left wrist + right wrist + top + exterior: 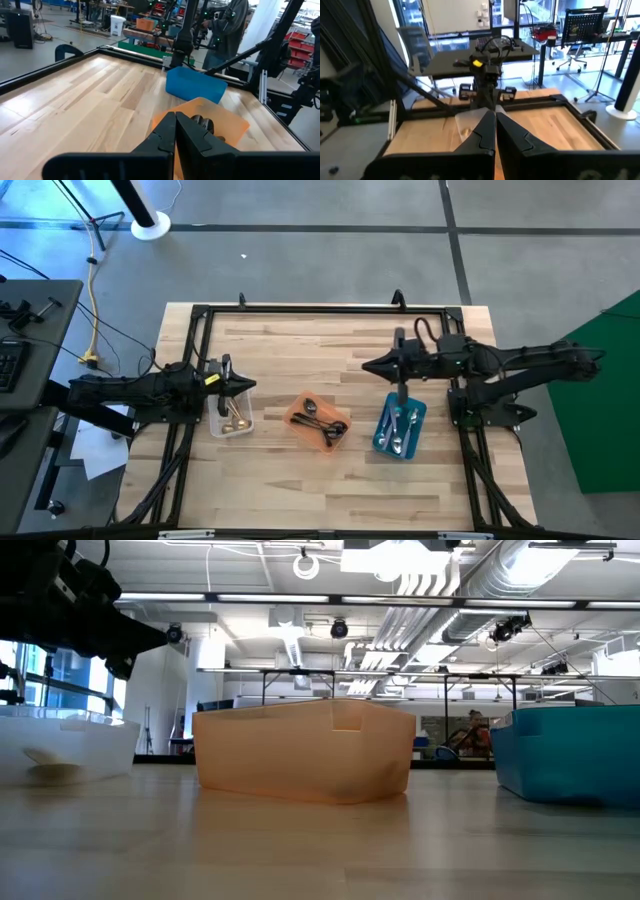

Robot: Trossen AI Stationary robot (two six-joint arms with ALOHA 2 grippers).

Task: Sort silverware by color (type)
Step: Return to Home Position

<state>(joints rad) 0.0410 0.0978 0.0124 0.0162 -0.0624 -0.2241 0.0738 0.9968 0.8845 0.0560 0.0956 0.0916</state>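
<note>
High view: the left gripper (250, 386) hangs over the far edge of the clear rectangular plastic tray (213, 425), which holds the slim gold metal spoons (236, 416). The dark black spoons (322, 423) lie in the orange rectangular tray (292, 415) at mid-table. The shiny silver spoons (398, 430) lie in the blue rectangular tray (378, 442), and the right gripper (366, 365) is just beyond it.

Low view: the three trays stand apart in a row.

Left wrist view: that gripper's fingers (162, 135) are clenched on nothing.

Right wrist view: its fingers (482, 132) are pressed together, empty.
</note>
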